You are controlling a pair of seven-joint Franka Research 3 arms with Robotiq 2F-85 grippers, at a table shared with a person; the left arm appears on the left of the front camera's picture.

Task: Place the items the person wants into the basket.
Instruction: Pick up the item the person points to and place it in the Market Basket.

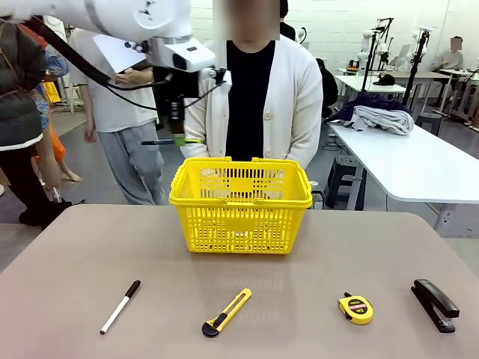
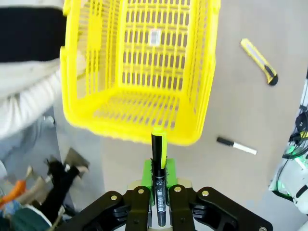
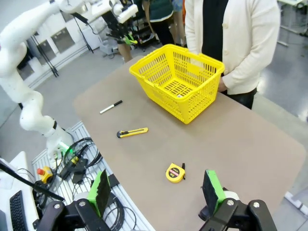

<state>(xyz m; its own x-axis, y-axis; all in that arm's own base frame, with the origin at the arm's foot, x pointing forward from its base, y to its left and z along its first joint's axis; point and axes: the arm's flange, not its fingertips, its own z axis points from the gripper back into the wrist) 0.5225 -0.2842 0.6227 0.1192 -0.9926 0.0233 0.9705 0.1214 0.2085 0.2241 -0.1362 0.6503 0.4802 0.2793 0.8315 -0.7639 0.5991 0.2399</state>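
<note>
My left gripper (image 1: pixel 177 134) hangs in the air above and behind the left rear corner of the yellow basket (image 1: pixel 239 203), shut on the slim black pen (image 1: pixel 172 141) with a yellow end. In the left wrist view the pen (image 2: pixel 159 175) sits between the green pads, its yellow tip overlapping the rim of the basket (image 2: pixel 144 77). The tape measure (image 1: pixel 355 308) and the black stapler (image 1: pixel 435 304) lie at the table's front right. My right gripper (image 3: pixel 156 192) stands open, high over the near table edge, with the tape measure (image 3: pixel 175 172) below it. The person (image 1: pixel 258 97) stands behind the basket.
A white marker with a black cap (image 1: pixel 120 307) lies front left, and a yellow utility knife (image 1: pixel 226 312) lies front centre. Both are seen from above too, the marker (image 3: pixel 111 107) and the knife (image 3: pixel 132 132). Other people stand at the back left. A white table (image 1: pixel 419 168) is at the right.
</note>
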